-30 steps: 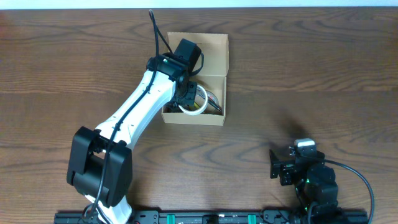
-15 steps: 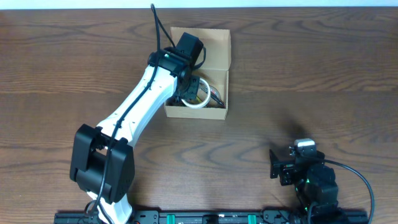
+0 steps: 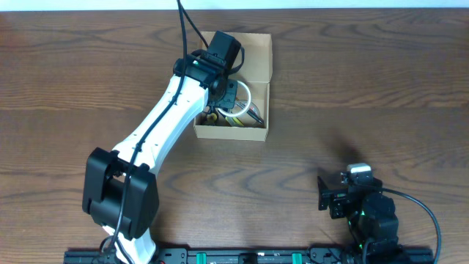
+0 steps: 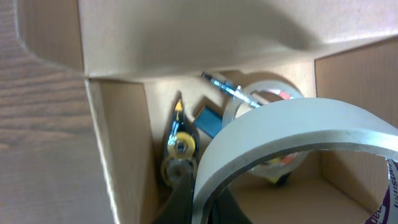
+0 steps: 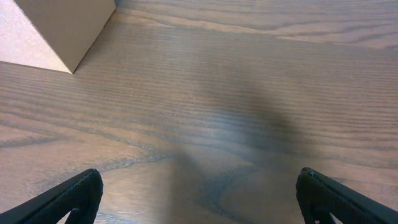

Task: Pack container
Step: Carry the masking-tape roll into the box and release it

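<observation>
- The cardboard box [image 3: 231,134] sat on the desk [image 3: 366,88] toward the far side, left of centre. Its flap lid [image 3: 253,51] was thrown open on the far edge.
- My left arm [image 3: 168,117] reached over the near-left corner of the box. Its jaws were pinched almost fully together on the wall of a pale roll of tape [image 4: 292,134], holding it tilted over the open interior. I could not tell whether the roll touched anything beneath it.
- Already lying in the box were a clear tape roll [image 4: 267,93], a yellow-and-black hand tool [image 4: 177,149] against the left wall, and a small blue item [image 4: 208,121].
- The right arm's jaws stood spread as wide as they go and held nothing. They were parked low over bare desk at the near right, well apart from the box.
- I judged the box light even when loaded. Its thin walls would bow under a squeeze, and its base would probably skid on the smooth wood if nudged.
- I would have pinched a side wall near a corner, where the board is stiffest, rather than mid-span.
- The flap looked floppy at its crease, so I thought it best pushed down from its free edge while the other arm steadied the box.
</observation>
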